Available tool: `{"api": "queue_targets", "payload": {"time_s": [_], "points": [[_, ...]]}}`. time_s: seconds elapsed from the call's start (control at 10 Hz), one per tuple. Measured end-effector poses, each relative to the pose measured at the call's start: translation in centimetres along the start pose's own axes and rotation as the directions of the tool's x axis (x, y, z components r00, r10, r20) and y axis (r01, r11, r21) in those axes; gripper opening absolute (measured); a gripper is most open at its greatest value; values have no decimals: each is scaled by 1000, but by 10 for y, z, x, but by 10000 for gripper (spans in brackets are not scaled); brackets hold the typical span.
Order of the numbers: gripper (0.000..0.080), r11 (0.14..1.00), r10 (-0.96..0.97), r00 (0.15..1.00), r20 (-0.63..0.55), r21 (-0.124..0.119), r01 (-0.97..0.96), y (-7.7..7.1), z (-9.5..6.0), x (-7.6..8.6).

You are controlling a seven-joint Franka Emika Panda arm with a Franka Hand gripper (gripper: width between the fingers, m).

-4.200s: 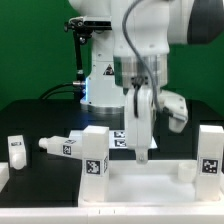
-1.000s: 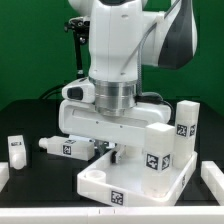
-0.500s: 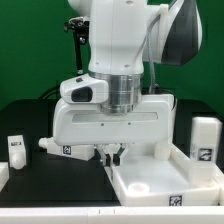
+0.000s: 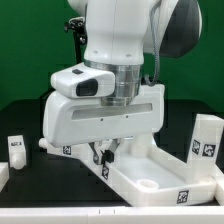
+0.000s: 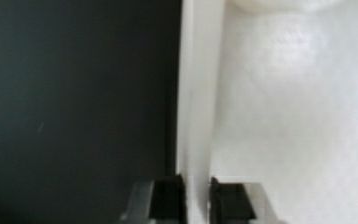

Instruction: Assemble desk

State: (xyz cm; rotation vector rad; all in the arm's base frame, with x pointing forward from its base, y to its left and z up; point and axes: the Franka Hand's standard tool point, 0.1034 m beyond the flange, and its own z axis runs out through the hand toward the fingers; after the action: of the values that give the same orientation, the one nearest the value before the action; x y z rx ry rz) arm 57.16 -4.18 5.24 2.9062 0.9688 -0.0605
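Note:
The white desk tabletop (image 4: 165,175) lies on the black table, turned at an angle, with round sockets and a square tag on it. One white leg (image 4: 207,138) stands at its corner on the exterior view's right. My gripper (image 4: 104,155) reaches down at the panel's near-left rim. In the wrist view my gripper (image 5: 195,200) is shut on the tabletop's thin raised edge (image 5: 195,120), one dark finger (image 5: 158,202) on each side. A loose leg (image 4: 15,150) lies at the left, and another (image 4: 62,150) lies beside it, partly hidden by my arm.
A white block (image 4: 3,176) sits at the exterior view's left edge. My bulky white arm (image 4: 110,90) fills the middle of the view and hides the table behind it. The black table (image 5: 69,110) shows beside the panel edge.
The tabletop has swung round on the table towards the exterior view's right, held at its rim. Its standing legs turned with it, and one has gone out of sight. My wrist has turned.

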Motion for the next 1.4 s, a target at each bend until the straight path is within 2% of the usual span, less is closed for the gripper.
{"api": "queue_targets", "payload": {"time_s": [0.1,0.4,0.6,0.7,0.8,0.9,1.0,1.1,1.2,1.3,1.4], "points": [[47,984,-178,984,-7,4,178,6,4,-7],[26,956,-292,956,12,-3,292,10,5,-11],[26,942,-334,943,14,-33,334,7,3,-1],[9,952,-303,953,7,-41,303,5,9,-6],[76,962,-272,962,13,-31,272,-1,16,-8],[225,963,-266,964,15,-28,266,-4,20,-5],[225,970,-241,970,17,-24,242,-7,25,-1],[432,972,-234,972,16,-23,234,-11,29,3],[432,970,-239,971,10,-31,240,-14,33,6],[597,969,-243,970,8,-41,243,-13,36,6],[637,968,-245,969,10,-48,245,-10,38,3]]}}
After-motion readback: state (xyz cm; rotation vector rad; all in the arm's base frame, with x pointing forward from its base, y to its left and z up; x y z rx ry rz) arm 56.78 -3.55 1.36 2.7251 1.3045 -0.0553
